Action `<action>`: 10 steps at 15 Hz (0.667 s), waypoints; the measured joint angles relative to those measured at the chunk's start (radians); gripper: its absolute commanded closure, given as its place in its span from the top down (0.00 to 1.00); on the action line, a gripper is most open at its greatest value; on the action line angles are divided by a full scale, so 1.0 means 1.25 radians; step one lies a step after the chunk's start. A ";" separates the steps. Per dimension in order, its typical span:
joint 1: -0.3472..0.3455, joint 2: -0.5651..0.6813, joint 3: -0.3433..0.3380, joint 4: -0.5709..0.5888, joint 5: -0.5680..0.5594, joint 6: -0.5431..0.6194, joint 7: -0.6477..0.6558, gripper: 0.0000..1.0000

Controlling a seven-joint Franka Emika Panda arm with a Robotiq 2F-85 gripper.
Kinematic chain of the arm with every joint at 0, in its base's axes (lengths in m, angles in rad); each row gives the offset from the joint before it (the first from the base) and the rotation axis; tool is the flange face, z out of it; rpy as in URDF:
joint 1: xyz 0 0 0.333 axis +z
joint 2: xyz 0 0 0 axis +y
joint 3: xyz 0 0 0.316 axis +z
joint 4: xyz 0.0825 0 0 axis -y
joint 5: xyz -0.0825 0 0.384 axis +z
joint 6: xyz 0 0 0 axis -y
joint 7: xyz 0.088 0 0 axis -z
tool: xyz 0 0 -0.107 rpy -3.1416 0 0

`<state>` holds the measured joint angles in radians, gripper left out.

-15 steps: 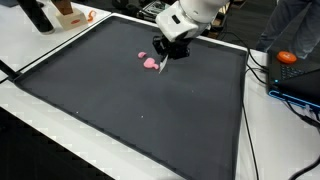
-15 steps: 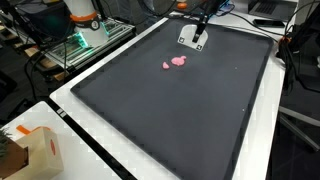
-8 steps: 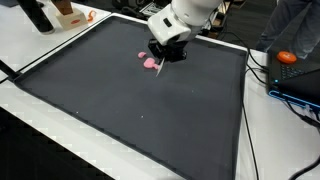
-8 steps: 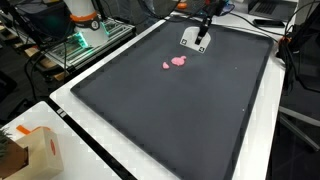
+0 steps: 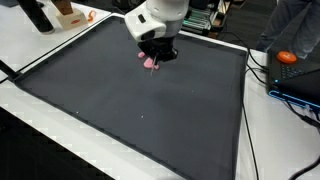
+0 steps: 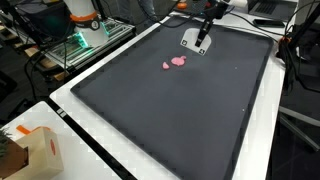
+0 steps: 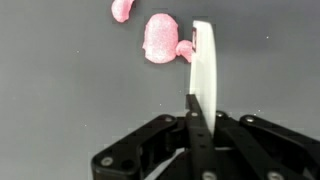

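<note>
Wrist view: white card (image 7: 203,65) in hand (image 7: 194,108)

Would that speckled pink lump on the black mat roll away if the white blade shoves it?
Probably it slides rather than rolls: the speckled pink lump looks flattish and irregular on the black mat. Likely light, being small beside the white blade in the gripper. The separate smaller pink bit hints it may break apart.

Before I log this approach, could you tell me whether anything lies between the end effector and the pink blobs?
Nothing visible does. In the wrist view the end effector grips a white blade whose edge is still short of the larger pink blob. Only the dark mat lies around them.
</note>
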<state>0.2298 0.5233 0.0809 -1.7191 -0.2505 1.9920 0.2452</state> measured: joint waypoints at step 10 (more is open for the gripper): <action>-0.088 -0.003 -0.028 0.013 0.148 0.003 -0.002 0.01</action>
<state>0.1197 0.5197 0.0461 -1.7028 -0.0661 1.9961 0.2429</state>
